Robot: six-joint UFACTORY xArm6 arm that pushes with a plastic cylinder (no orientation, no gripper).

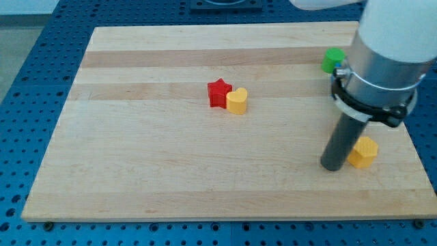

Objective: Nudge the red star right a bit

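Note:
The red star [218, 92] lies a little above the middle of the wooden board [171, 171]. A yellow heart [237, 100] touches the star's right side. My tip [333, 166] rests on the board at the lower right, far to the right of the star and below it. A yellow hexagon block [364, 152] sits just right of my tip, touching or nearly touching the rod.
A green block [332, 59] sits near the board's upper right, partly hidden behind the arm's grey and white body [386, 55]. A blue perforated table surrounds the board.

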